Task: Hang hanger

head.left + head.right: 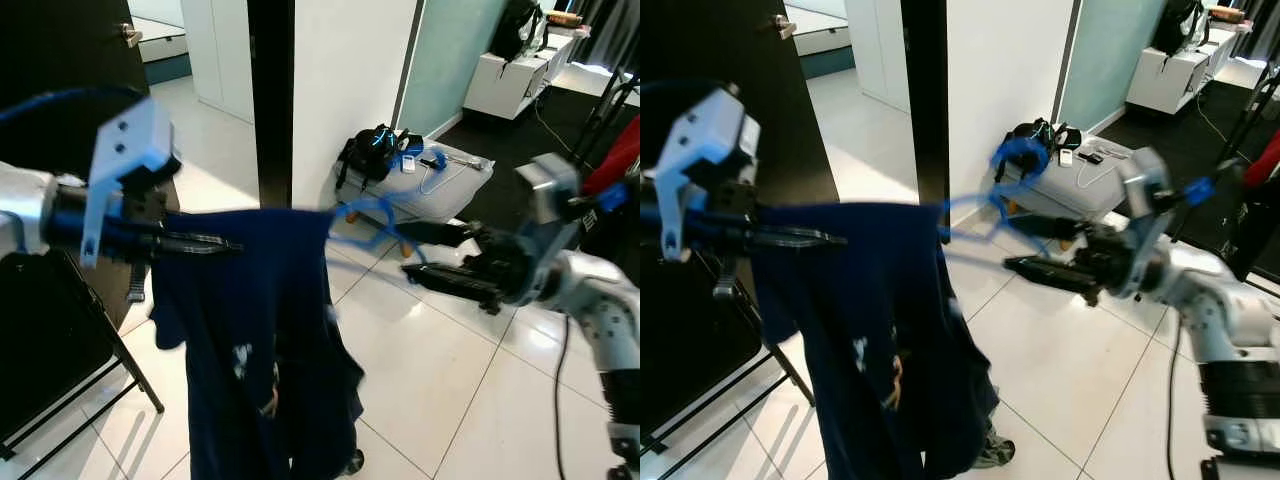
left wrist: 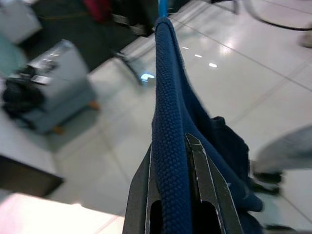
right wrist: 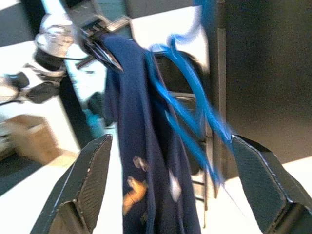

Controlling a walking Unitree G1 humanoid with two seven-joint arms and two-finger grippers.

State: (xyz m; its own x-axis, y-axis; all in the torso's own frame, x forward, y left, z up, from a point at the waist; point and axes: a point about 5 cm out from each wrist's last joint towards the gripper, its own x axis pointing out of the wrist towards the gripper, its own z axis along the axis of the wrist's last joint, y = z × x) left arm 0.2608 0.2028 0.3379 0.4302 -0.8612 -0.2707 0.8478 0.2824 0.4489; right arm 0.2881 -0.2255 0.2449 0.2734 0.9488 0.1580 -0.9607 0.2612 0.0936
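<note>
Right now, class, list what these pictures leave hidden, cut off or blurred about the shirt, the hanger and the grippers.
1. Shirt: hem cut off by the bottom edge, left eye view.
2. Hanger: motion-blurred in both eye views; one arm hidden under the shirt.
3. Right gripper: open, but blur hides whether the hanger touches either finger.
4. Left gripper: shut on the shirt; cloth hides whether it also pinches the hanger.

Blue hanger (image 3: 195, 112) motion-blurred, partly shirt-covered
</note>
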